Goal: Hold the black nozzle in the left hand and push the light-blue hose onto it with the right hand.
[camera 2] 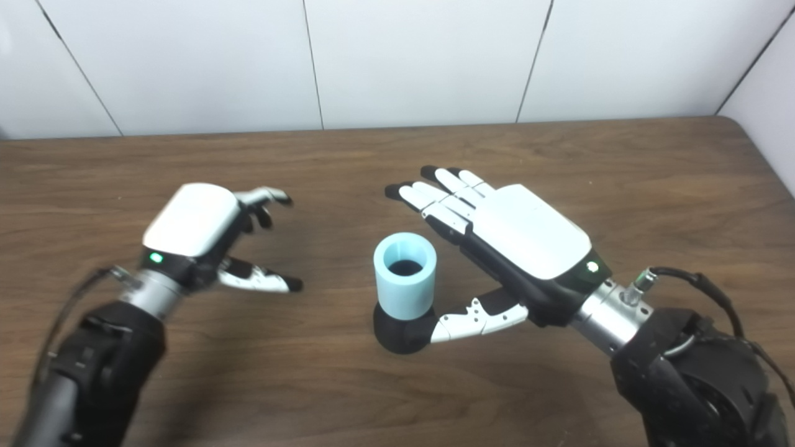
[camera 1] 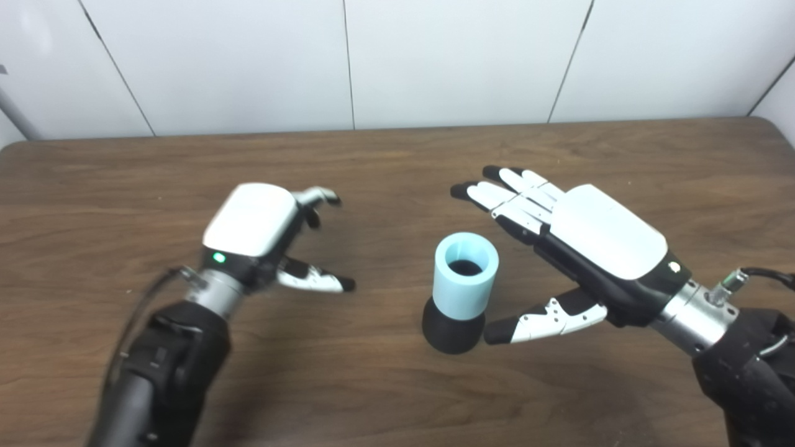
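Both forearms enter at the bottom edge, dark sleeves cut off by the frame, so nothing of the arms above them shows. On the wooden table (camera 1: 397, 385) between them, the light-blue hose (camera 1: 466, 275) stands upright with its lower end sitting on the black nozzle (camera 1: 453, 328), and neither hand holds either piece. The right hand (camera 1: 577, 248) lies just beside the pair, palm turned toward them, its fingers (camera 1: 503, 189) stretched out nearly flat and close together past the far side of the hose, its thumb (camera 1: 540, 320) reaching out low beside the nozzle; whether the thumb tip touches the black base I cannot tell. The left hand (camera 1: 261, 233) is well apart on the other side, fingers loosely curled and spread from the thumb, gripping nothing, and somewhat blurred. Judging by how things lie, the joining looks already made, since hose and nozzle stand as one stack, and what may be left is only for the hands to draw clear. How deep the hose is seated is hidden: the overlap is inside the blue wall, and only a dark opening shows down its bore. The palm sides of both hands face away from view.
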You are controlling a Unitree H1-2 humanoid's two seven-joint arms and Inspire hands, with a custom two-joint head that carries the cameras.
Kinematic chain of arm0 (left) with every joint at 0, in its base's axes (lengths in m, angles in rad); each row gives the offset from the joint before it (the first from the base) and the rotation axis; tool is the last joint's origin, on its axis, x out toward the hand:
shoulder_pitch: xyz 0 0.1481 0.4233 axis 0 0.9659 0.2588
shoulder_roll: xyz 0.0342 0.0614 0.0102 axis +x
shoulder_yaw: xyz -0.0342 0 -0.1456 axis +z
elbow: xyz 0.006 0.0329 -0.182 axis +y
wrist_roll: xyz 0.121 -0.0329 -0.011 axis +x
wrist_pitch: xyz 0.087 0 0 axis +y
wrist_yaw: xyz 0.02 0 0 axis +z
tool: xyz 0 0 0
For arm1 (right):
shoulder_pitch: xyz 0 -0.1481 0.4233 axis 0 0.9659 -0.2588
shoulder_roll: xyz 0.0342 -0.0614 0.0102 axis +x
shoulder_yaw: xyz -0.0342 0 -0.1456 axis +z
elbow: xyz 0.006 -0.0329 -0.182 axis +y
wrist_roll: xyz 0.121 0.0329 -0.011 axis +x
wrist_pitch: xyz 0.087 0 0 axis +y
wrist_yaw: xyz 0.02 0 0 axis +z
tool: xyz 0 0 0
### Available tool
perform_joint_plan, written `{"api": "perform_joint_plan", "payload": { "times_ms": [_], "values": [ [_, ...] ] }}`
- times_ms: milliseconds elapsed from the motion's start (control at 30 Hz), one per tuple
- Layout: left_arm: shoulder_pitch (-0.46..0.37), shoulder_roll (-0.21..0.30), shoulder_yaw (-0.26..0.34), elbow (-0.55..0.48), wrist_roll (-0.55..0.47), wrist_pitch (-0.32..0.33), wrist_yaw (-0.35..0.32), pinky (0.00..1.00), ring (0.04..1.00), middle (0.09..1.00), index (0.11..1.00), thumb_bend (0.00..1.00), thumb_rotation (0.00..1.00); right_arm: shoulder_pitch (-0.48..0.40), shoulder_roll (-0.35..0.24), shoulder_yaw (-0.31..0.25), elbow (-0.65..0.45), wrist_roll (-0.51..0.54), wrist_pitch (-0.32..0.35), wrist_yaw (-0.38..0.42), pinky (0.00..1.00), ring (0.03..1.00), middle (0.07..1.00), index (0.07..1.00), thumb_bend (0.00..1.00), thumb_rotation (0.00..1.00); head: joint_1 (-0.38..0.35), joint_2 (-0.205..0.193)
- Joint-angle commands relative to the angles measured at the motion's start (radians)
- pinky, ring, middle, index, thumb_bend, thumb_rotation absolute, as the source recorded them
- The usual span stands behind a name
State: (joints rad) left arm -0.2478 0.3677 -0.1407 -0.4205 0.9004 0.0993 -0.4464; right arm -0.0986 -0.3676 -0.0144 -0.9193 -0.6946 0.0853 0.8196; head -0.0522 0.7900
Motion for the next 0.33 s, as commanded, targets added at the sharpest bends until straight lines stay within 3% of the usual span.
{"api": "perform_joint_plan", "payload": {
  "times_ms": [0,167,300],
  "values": [
    [-0.036,0.019,0.052,-0.040,-0.093,0.015,0.009,0.74,0.812,0.816,0.858,1.00,0.45,-0.013,-0.011,-0.018,-0.016,0.014,0.009,-0.042,0.99,1.000,0.956,0.972,0.62,1.00,0.000,0.000],
    [-0.006,0.009,0.188,-0.014,-0.336,0.070,0.038,0.80,0.895,0.898,0.908,0.89,0.39,0.003,0.033,-0.048,0.015,0.162,0.149,-0.079,0.98,1.000,0.998,0.980,0.62,1.00,0.000,-0.001],
    [0.048,-0.071,0.308,0.037,-0.543,0.101,0.117,0.83,0.873,0.905,0.915,0.74,0.31,0.021,0.046,-0.056,0.060,0.197,0.179,-0.138,0.94,1.000,1.000,0.999,0.61,1.00,-0.008,-0.004]
  ]
}}
